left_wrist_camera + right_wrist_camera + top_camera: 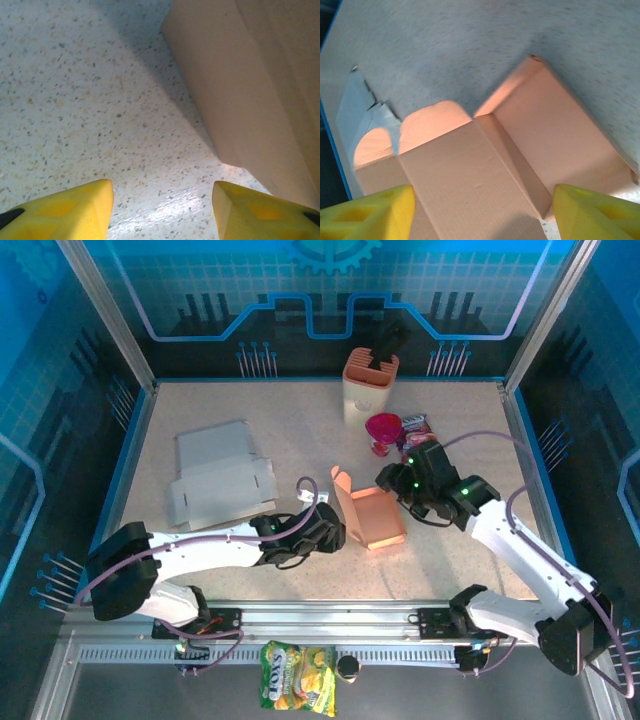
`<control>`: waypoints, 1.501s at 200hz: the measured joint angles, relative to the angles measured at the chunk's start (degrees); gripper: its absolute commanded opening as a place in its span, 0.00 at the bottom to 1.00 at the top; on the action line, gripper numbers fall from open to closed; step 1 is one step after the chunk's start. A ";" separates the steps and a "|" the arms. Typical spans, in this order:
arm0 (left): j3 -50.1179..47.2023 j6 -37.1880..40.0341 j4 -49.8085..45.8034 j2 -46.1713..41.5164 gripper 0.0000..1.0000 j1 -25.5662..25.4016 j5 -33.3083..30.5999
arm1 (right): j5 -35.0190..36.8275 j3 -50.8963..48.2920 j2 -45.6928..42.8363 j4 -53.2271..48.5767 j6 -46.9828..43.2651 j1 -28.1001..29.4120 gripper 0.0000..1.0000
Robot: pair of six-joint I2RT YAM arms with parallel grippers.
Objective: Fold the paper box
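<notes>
The paper box (372, 516) is salmon-orange and half formed, lying open-topped mid-table with a rounded flap standing at its back left. My left gripper (327, 531) sits low at the box's left side. Its yellow fingers (70, 210) are open over bare table, with the box wall (250, 90) just to the right, apart from them. My right gripper (398, 480) hovers at the box's back right corner. It is open wide (482, 212), looking down at the box's panels and flaps (520, 145), with nothing clamped.
A flat white cardboard blank (215, 480) lies at left, also seen as a grey sheet (362, 112). An orange holder (370, 385), a pink cup (383, 430) and a snack packet (415, 425) stand behind the box. A yellow snack bag (298, 690) rests below the front rail.
</notes>
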 measured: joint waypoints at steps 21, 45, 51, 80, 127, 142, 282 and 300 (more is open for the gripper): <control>1.51 0.59 0.48 0.00 0.59 -0.02 -0.13 | -2.60 2.97 3.80 0.28 -9.33 2.16 0.72; 3.37 1.68 0.46 0.11 0.59 -0.04 -0.15 | -5.90 5.79 6.67 0.37 -16.81 4.22 0.71; 3.89 1.88 0.46 0.22 0.59 -0.04 -0.15 | -6.51 6.75 7.45 0.15 -18.38 4.44 0.71; 5.99 2.56 0.44 1.51 0.59 -0.04 -0.17 | -7.61 11.23 10.97 -1.46 -24.22 5.18 0.62; 6.75 3.13 -0.26 2.95 0.59 -0.04 -0.57 | -7.72 12.07 14.25 -4.07 -27.32 5.38 0.47; 7.15 3.13 -0.44 3.30 0.59 -0.04 -0.57 | -7.69 12.07 14.95 -4.26 -27.47 5.51 0.45; 7.48 3.52 -4.26 0.17 0.66 -0.04 -1.62 | 0.11 9.46 12.59 -1.01 -10.91 7.23 0.00; 6.73 3.50 -4.85 -3.28 0.66 -0.02 -1.62 | 4.39 9.40 10.60 -1.49 -4.66 7.80 0.00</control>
